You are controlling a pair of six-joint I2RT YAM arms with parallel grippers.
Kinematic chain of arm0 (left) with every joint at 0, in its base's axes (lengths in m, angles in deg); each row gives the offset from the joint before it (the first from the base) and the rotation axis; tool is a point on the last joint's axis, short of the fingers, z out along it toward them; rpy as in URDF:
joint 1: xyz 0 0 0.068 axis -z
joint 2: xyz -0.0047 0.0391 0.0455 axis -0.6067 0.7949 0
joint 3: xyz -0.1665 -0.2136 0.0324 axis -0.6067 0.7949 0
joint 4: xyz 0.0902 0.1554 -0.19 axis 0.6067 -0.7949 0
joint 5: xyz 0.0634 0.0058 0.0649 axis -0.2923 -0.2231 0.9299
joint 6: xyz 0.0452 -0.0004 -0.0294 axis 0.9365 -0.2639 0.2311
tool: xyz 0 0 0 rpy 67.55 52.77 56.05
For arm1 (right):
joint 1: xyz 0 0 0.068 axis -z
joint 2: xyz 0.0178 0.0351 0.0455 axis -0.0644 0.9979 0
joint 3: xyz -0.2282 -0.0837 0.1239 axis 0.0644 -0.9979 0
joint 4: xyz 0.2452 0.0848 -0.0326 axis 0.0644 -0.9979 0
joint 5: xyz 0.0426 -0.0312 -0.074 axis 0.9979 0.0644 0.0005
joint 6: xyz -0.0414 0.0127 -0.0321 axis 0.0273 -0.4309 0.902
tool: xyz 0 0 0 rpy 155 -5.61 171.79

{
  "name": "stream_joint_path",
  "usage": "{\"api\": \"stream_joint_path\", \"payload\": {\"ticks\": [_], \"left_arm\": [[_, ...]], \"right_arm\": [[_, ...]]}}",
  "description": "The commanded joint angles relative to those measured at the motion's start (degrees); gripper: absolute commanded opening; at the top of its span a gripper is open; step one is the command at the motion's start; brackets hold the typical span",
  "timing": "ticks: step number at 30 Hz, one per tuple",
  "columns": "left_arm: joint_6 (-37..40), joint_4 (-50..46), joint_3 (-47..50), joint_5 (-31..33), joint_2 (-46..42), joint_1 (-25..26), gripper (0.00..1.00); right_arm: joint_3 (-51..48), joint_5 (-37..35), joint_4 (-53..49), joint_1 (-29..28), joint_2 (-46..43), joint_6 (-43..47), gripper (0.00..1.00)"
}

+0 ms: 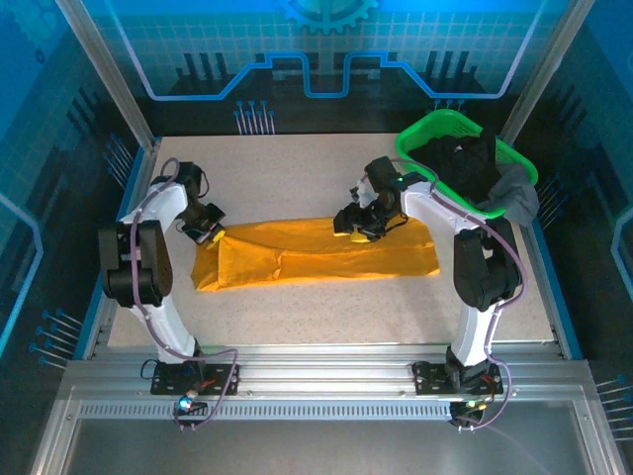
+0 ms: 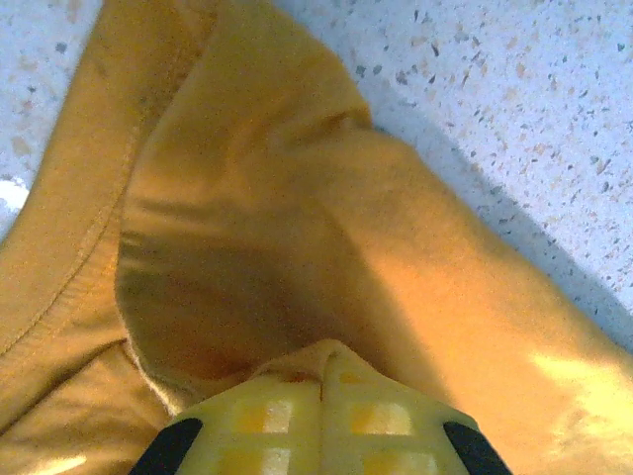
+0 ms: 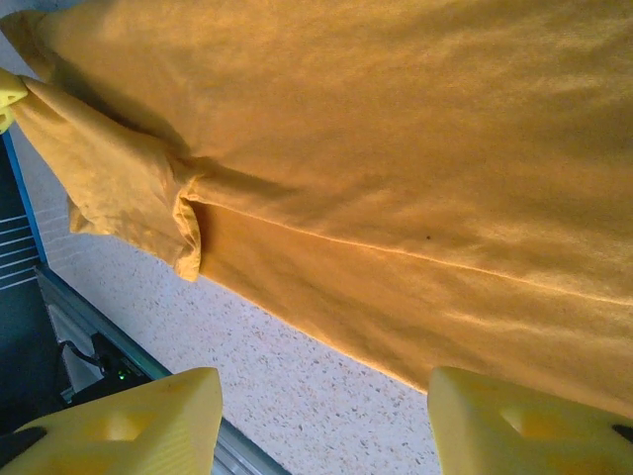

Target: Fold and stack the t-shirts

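Note:
An orange-yellow t-shirt (image 1: 316, 250) lies folded into a long band across the middle of the table. My left gripper (image 1: 211, 231) sits at the band's left end, shut on a pinch of its cloth; up close in the left wrist view the t-shirt (image 2: 297, 228) bunches up into the closed yellow fingertips (image 2: 321, 371). My right gripper (image 1: 358, 226) hovers over the band's upper middle with its fingers partly open and nothing between them. The right wrist view looks down on the t-shirt (image 3: 396, 148) and its folded sleeve (image 3: 119, 188).
A bright green basket (image 1: 465, 158) at the back right holds dark clothes, with grey cloth draped over its right rim. The speckled tabletop (image 1: 326, 307) lies bare in front of the shirt. A metal rail (image 1: 326, 361) runs along the near edge.

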Motion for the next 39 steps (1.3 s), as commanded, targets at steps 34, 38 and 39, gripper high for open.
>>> {"api": "stream_joint_path", "payload": {"ticks": [34,38,39], "left_arm": [[-11.44,3.78,8.84,6.62,-14.81,9.86,0.21],[-22.72,9.43,11.76,1.18,-10.12,13.06,0.19],[-24.50,11.01,11.97,0.09,-8.78,13.16,0.18]], "right_arm": [[0.29,-13.75,-6.50,12.84,1.15,6.69,0.37],[4.12,-21.46,-9.94,13.42,6.49,7.99,0.28],[4.85,-23.22,-10.67,13.41,7.85,8.36,0.27]]}}
